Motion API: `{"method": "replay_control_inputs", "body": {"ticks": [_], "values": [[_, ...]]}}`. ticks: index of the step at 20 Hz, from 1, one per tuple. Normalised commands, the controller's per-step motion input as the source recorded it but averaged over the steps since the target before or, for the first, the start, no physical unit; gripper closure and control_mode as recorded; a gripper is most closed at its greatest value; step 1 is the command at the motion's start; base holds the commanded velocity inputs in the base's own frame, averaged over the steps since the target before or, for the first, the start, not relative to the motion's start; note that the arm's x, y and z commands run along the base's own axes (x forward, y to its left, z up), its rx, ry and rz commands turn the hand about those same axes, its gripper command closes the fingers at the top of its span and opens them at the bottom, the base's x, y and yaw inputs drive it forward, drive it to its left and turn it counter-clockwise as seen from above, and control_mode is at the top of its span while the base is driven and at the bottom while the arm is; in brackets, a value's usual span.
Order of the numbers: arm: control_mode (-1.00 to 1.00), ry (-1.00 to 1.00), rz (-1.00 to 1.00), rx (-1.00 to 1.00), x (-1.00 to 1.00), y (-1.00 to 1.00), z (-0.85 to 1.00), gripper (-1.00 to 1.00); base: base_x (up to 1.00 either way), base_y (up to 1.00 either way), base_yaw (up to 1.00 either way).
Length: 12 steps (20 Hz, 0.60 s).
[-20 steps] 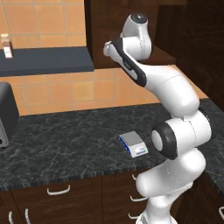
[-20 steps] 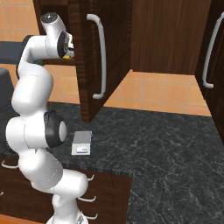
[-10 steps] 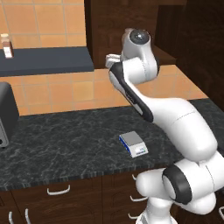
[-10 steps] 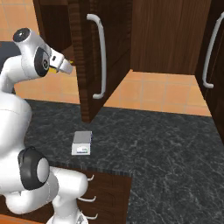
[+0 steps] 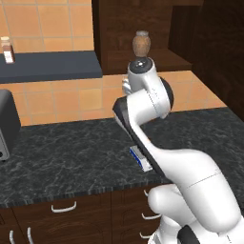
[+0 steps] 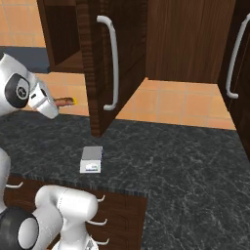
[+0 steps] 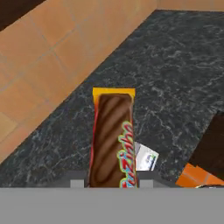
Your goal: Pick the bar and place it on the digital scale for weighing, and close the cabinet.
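Bar (image 7: 111, 138) clamped in its pincer (image 7: 109, 181), the robot carries it above the table (image 6: 195, 161); next, lowering it onto the scale (image 6: 92, 159).

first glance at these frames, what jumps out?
The gripper is shut on the bar, carried in the air above the dark counter. The digital scale sits bare on that counter, near its front edge. Behind it the cabinet door stands open, with a vase on the shelf inside.
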Motion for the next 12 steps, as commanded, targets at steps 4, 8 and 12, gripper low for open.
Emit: {"method": "replay_control_inputs", "body": {"ticks": [4, 8, 12], "values": [[-1.00, 0.03, -0.60, 0.34, -0.88, 0.00, -0.34, 1.00, 0.00, 0.00, 0.00], [-1.00, 0.04, -0.26, 0.08, -0.08, -0.09, -0.37, 1.00, 0.00, 0.00, 0.00], [-1.00, 0.06, -0.12, -0.01, 0.15, -0.23, -0.33, 1.00, 0.00, 0.00, 0.00]]}}
